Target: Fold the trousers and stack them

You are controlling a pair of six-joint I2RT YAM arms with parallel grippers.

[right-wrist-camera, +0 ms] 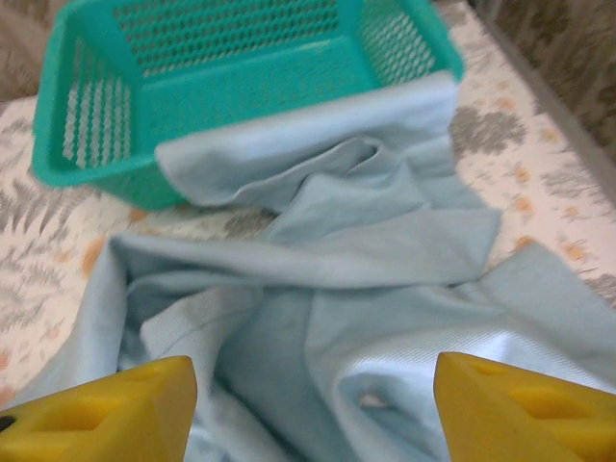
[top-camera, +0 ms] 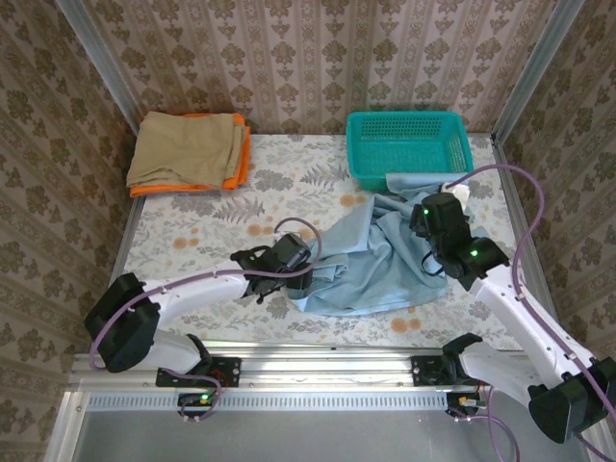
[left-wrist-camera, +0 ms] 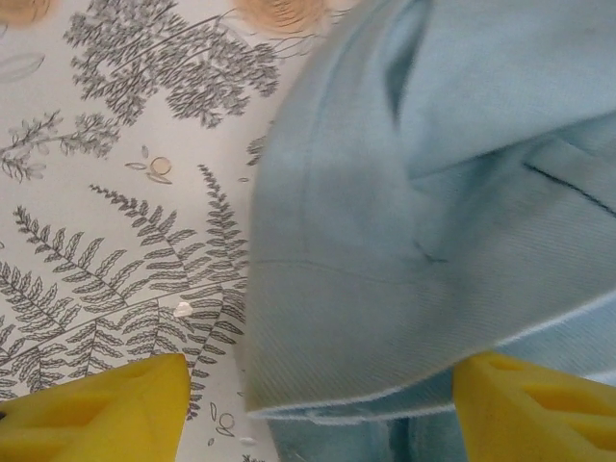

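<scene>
The pale light-blue trousers (top-camera: 375, 260) lie crumpled on the right half of the table, and one end (right-wrist-camera: 308, 135) is draped against the front of the teal basket. My left gripper (top-camera: 296, 274) is at their left edge. It is open, and a hemmed fold of the trousers (left-wrist-camera: 404, 241) lies between its yellow fingertips (left-wrist-camera: 106, 409) without being pinched. My right gripper (top-camera: 429, 217) hovers over the right side of the heap. Its jaws are wide open above the bunched cloth (right-wrist-camera: 318, 318), with nothing in them.
The teal mesh basket (top-camera: 404, 117) stands at the back right, with its near wall (right-wrist-camera: 96, 106) close ahead of the right gripper. A tan folded cloth on an orange one (top-camera: 188, 149) lies at the back left. Patterned walls close in the floral-print table (top-camera: 212, 226) on three sides.
</scene>
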